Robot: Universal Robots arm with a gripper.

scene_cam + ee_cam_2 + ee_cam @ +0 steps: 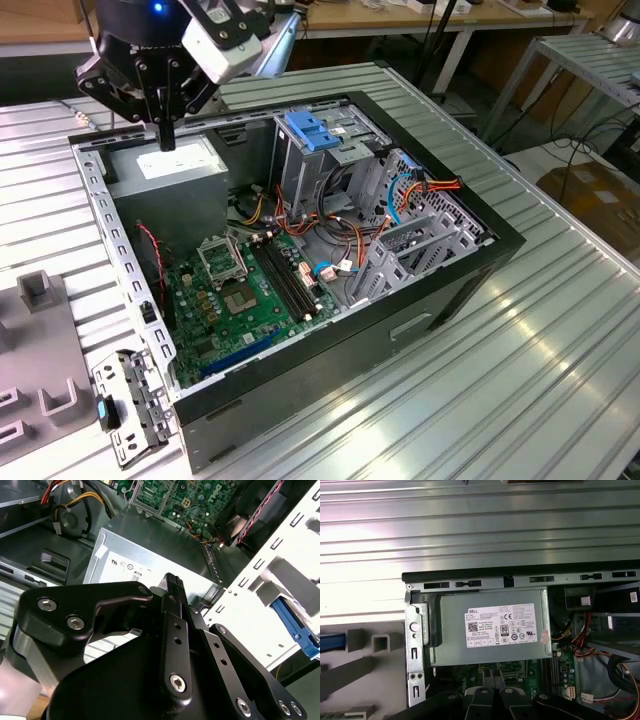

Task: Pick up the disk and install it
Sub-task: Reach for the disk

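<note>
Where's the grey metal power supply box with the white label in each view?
Exterior view: grey metal power supply box, far corner of the case, exterior view's left, beneath the gripper.
Second wrist view: power supply box, between the gripper and the green motherboard.
First wrist view: power supply box, between the case's black edge and the motherboard.
Shared landmark: the green motherboard.

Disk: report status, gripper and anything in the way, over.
Gripper shut, empty, over the power supply inside the case. Disk not picked up, outside the case in the second wrist view. Perforated case frame stands between them.
</note>
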